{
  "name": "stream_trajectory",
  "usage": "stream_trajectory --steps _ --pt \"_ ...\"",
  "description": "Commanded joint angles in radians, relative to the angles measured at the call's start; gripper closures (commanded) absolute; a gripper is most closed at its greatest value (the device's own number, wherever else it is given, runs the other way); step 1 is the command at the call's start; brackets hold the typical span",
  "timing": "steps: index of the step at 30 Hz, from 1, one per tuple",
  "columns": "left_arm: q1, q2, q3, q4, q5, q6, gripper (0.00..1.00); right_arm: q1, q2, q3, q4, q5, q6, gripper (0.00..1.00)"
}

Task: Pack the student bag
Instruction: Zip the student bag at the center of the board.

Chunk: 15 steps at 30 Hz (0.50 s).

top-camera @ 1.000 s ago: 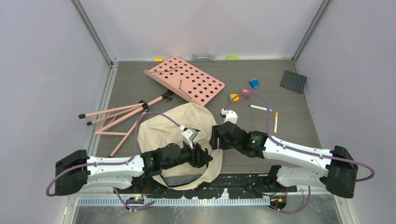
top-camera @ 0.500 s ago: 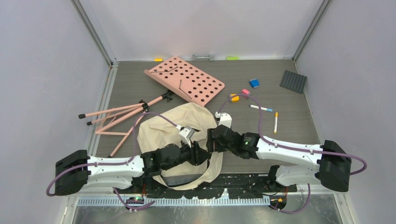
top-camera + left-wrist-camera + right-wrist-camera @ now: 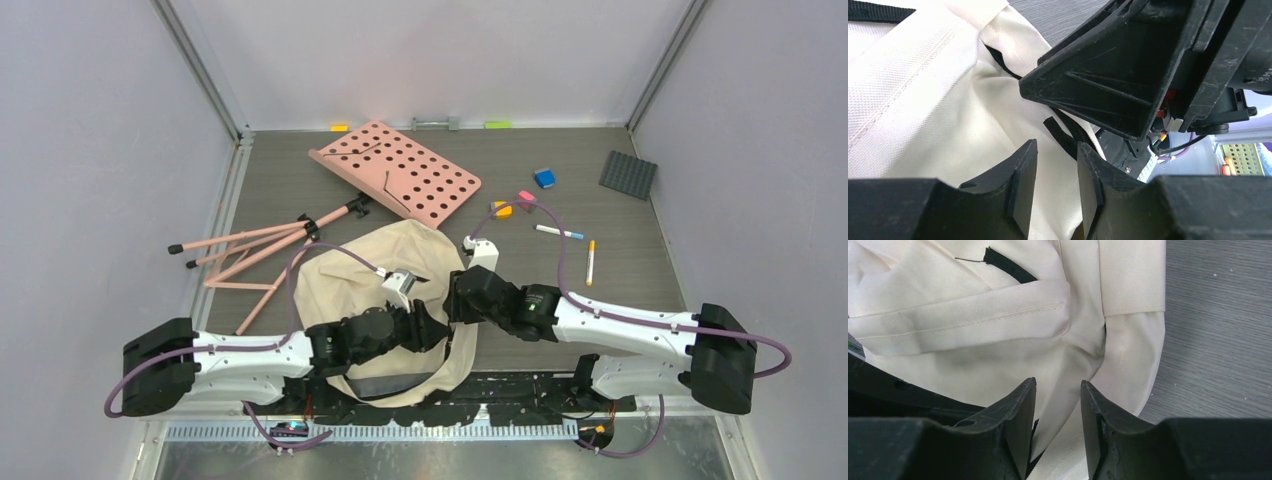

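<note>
The bag [image 3: 420,245] lies slumped on the table [image 3: 620,300] near its front edge, between the two arms. We judge it light, soft and floppy: the cream cloth folds and puckers wherever it is touched, so a pinch of plain fabric would likely lift only a flap and not the whole thing. Better holds, in our view, are the stitched seam bands [image 3: 963,320] and the rim of the opening, one on each side, so that the mouth can be drawn wide. The weave looks coarse enough not to slip. The left gripper [image 3: 1057,146] and the right gripper [image 3: 1058,382] meet nose to nose over the bag's right side. Each has its jaws part-way apart with cream cloth showing in the gap, and we cannot tell for either whether the cloth is pinched or merely lies behind the fingers. Much is hidden. From above, the arms cover the bag's middle. In the left wrist view the other gripper's body fills the upper right, and a black strip [image 3: 1060,136] beside the left fingers could be zipper or strap; we cannot say which. A sliver of grey lining [image 3: 385,385] shows at the near end, but how wide the mouth stands, and whether anything is inside, does not show. The pens [image 3: 558,232] and small blocks [image 3: 545,178] lie well apart on the far right.
</note>
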Motion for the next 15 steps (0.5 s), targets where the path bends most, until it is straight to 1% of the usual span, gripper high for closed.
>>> stream_trajectory --steps 1,3,6,12,15 --pt "-0.004 0.023 0.045 0.039 -0.016 -0.056 0.63 0.006 -0.024 0.003 0.046 0.004 0.014 0.57" --pt "-0.004 0.028 0.048 0.044 -0.021 -0.082 0.62 0.006 -0.026 0.002 0.046 0.005 0.015 0.57" --pt "-0.004 0.032 0.057 0.037 -0.031 -0.129 0.58 0.006 -0.033 -0.001 0.045 0.009 0.018 0.58" --pt "-0.004 0.057 0.101 -0.052 -0.041 -0.216 0.54 0.006 -0.057 -0.014 0.039 0.027 0.027 0.58" --pt "-0.002 0.071 0.111 -0.07 -0.041 -0.249 0.54 0.006 -0.07 -0.018 0.034 0.035 0.03 0.58"
